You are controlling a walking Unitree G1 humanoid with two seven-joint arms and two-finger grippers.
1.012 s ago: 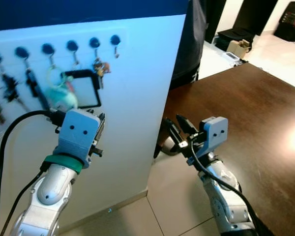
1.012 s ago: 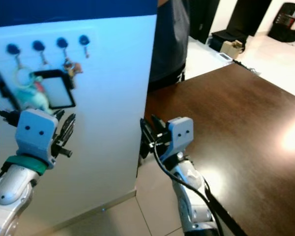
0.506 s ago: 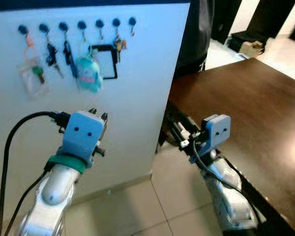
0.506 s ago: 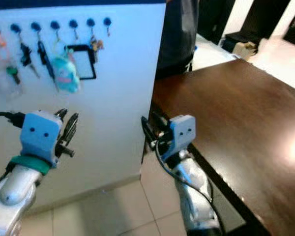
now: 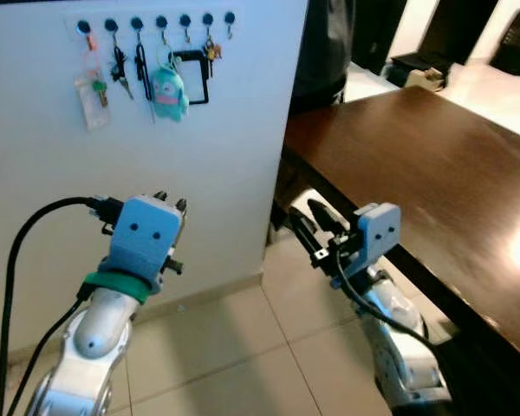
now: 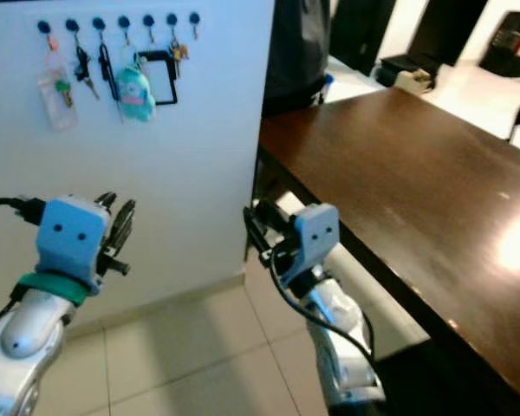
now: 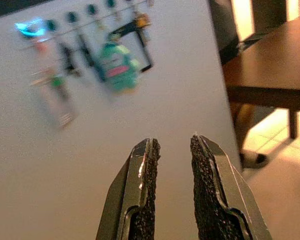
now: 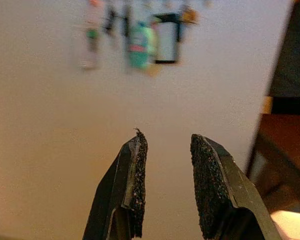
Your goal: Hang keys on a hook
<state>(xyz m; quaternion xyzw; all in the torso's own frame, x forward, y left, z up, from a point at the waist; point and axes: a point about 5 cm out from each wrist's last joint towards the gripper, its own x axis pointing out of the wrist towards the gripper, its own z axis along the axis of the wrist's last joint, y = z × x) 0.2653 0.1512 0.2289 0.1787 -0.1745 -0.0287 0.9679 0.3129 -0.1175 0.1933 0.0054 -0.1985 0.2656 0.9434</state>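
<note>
**Both grippers empty, key rack well above and ahead**

Nearest the camera, the left gripper (image 7: 171, 165) is held up in front of the robot with its two black fingers parted by a narrow gap and nothing between them. The right gripper (image 8: 165, 165) sits beside it at about the same height, close to the edge of the dark wooden table (image 5: 433, 165), its fingers likewise slightly apart and bare. Neither carries keys, so, judging from that, the hanging itself looks done or else not begun.

Below and beyond the arms lies the tiled floor (image 5: 217, 347), meeting the foot of a white wall (image 5: 199, 173).

Farther up that wall runs a row of hooks (image 5: 160, 21), most already loaded: a clear tag with a green piece (image 5: 91, 82), dark keys (image 5: 120, 68), a teal plush charm (image 5: 167, 91), a black frame-shaped holder (image 5: 195, 76) and a small bunch of keys (image 5: 211, 52) near the right end. The outermost hook (image 5: 230, 17) looks free.

The rack lies up and forward of both grippers, well apart from them, and more squarely ahead of the left arm, which looks the nearer. The keys hang with their long axis vertical.

A person in dark clothing (image 5: 325, 43) stands behind the wall's corner.
</note>
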